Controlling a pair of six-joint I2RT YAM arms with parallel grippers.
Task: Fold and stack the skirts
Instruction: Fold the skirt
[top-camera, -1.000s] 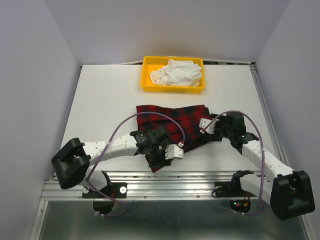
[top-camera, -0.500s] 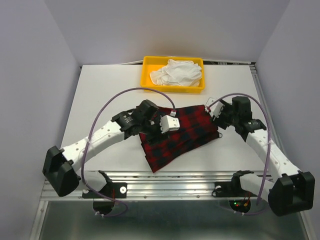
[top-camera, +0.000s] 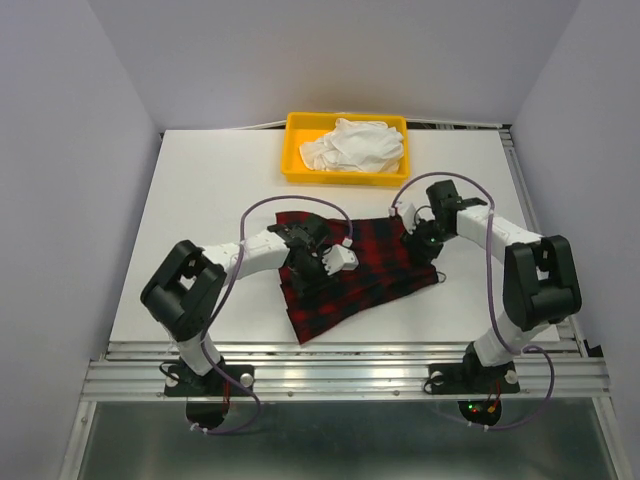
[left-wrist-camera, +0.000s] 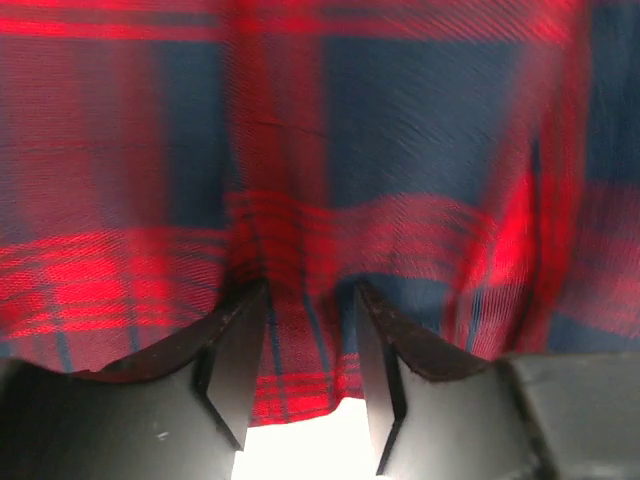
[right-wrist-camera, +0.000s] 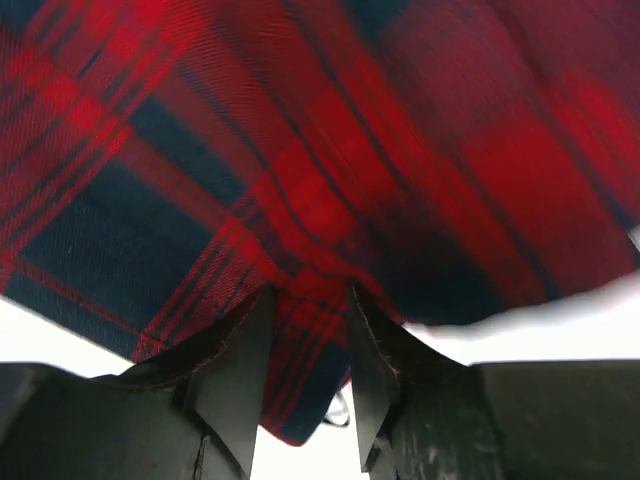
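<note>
A red-and-black tartan skirt (top-camera: 365, 272) lies flat on the white table, one corner pointing at the near edge. My left gripper (top-camera: 322, 258) is down on its left part. In the left wrist view the left gripper (left-wrist-camera: 308, 300) stands partly open, its fingers astride a puckered strip of the skirt (left-wrist-camera: 400, 150) at the hem. My right gripper (top-camera: 415, 240) is at the skirt's far right edge. In the right wrist view the right gripper (right-wrist-camera: 310, 300) is also partly open, with a ridge of the skirt (right-wrist-camera: 300, 150) between its fingers.
A yellow tray (top-camera: 291, 150) stands at the far middle of the table and holds a crumpled white cloth (top-camera: 355, 145). Bare table (top-camera: 210, 210) shows left of the skirt. A metal rail runs along the near edge.
The left gripper moved a little farther back over the skirt, the right one stayed near its right edge, and the cloth lies much as before. Both pairs of jaws have narrowed around the cloth.
</note>
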